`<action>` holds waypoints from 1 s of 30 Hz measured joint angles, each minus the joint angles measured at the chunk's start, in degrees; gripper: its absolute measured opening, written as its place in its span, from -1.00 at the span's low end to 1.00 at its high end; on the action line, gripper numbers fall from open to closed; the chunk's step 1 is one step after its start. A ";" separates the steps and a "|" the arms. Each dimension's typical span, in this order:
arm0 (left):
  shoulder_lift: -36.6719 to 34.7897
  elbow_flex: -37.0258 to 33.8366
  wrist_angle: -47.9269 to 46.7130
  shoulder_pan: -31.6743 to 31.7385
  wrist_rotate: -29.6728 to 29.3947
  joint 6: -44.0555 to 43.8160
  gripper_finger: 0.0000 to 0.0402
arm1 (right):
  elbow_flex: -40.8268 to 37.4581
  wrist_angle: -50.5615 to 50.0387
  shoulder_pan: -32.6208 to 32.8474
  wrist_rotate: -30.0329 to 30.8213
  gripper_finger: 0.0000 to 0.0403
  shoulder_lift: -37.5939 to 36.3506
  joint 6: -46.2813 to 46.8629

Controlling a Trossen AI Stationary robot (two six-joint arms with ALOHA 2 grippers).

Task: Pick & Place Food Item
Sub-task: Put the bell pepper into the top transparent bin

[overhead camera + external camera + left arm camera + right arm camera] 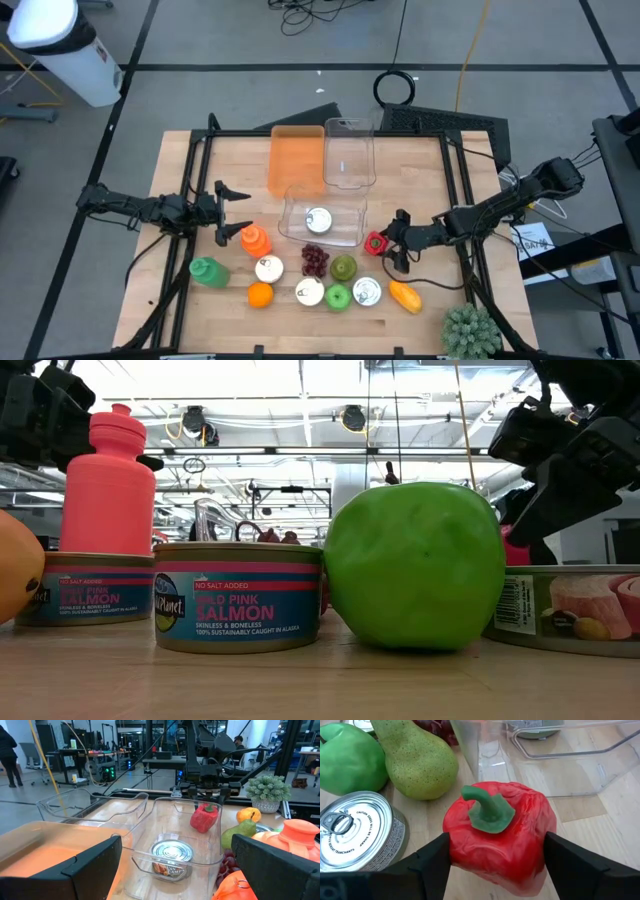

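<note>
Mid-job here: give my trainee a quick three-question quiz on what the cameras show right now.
1. True or false: the right gripper straddles the red pepper.
2. What lies inside the clear bin? A) a can B) grapes C) an orange
3. Which arm waits with open fingers beside the orange bottle?

Key: 1 true. 2 A, the can. 3 the left gripper.

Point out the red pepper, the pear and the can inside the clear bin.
red pepper (501, 851), right wrist view, on its glossy red body.
pear (420, 762), right wrist view, on its broad lower body.
can (172, 856), left wrist view, on its silver lid.
</note>
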 joint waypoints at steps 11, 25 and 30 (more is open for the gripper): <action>0.00 0.00 0.00 -0.02 -0.02 0.01 0.95 | -0.34 -0.45 -0.04 -0.54 0.31 -7.33 -1.67; 0.02 0.00 -0.02 -0.02 -0.01 0.00 0.95 | -0.26 8.04 -3.88 9.09 0.31 -22.81 -4.36; 0.02 0.00 -0.02 0.00 0.01 0.02 0.95 | -0.13 18.95 -9.04 9.79 0.30 -21.35 -11.39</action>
